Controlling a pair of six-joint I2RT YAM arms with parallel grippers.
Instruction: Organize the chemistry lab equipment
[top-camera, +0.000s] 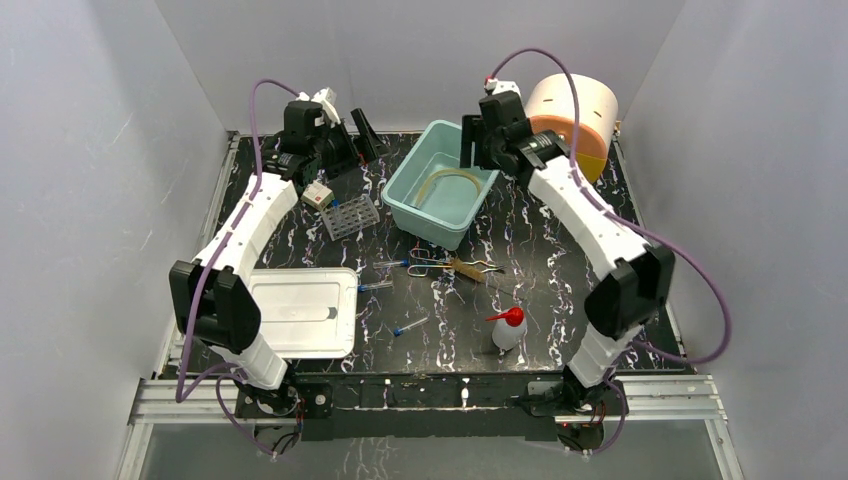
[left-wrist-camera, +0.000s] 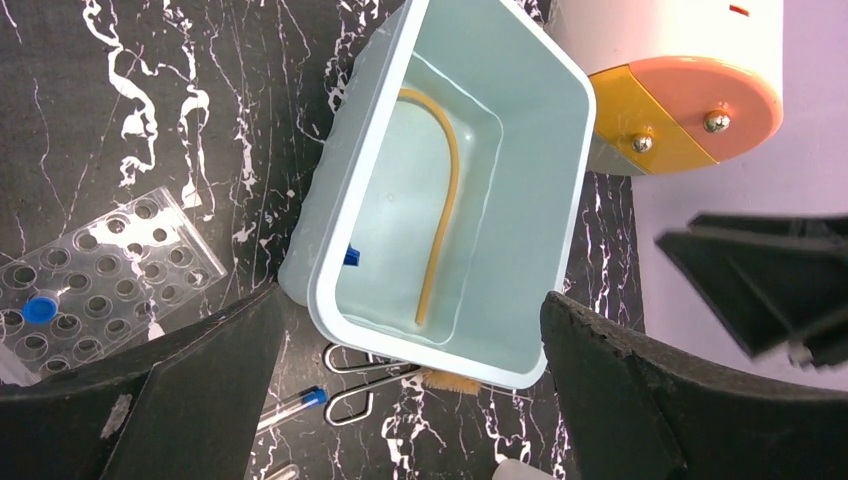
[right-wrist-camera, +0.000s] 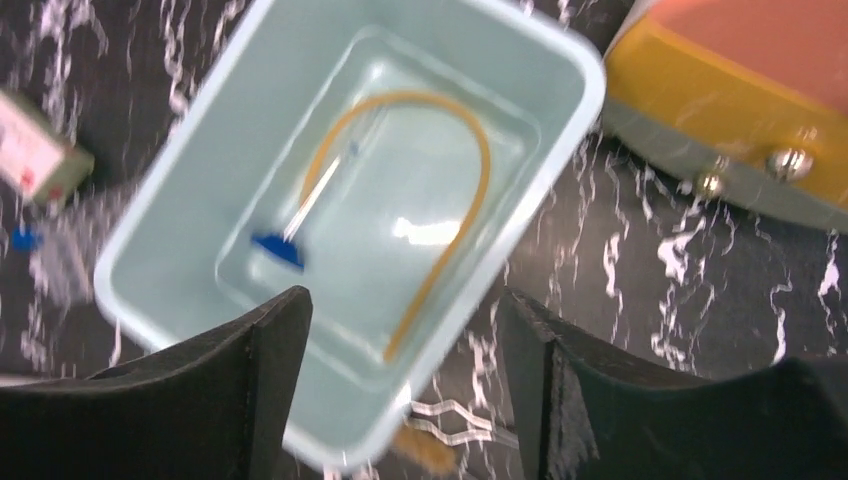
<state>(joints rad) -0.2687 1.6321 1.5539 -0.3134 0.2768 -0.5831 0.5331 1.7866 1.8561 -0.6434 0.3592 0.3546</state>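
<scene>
Mia: Why is the right gripper (right-wrist-camera: 400, 310) up above the blue bin (right-wrist-camera: 560, 140)?
Sam: I think it is putting little things in there. Its jaws are wide apart and hold nothing. Right under it, inside the bin, lies the tan rubber tubing (right-wrist-camera: 470, 215), bent like a hoop. One thin tube with a blue cap (right-wrist-camera: 277, 248) lies beside it, a bit blurry.
Mia: And the left gripper (left-wrist-camera: 410, 300)?
Sam: Spread wide too, with nothing in it. It hangs over the table (top-camera: 540, 290) near the grey tube rack (top-camera: 350, 215). Maybe it keeps back so the two arms don't bump.
Mia: What isn't tidy yet?
Sam: The metal tongs (top-camera: 440, 265) lie on the table just in front of the bin. A few loose blue-capped tubes (top-camera: 410, 325) lie near them. The wash bottle (top-camera: 508, 328) with the red nozzle stands alone near the front.
Mia: Is the rack for the tubes?
Sam: I'd guess so, because its holes can stand them up. A small blue cap (left-wrist-camera: 40, 308) sits in one hole, and the other holes I can see look empty
</scene>
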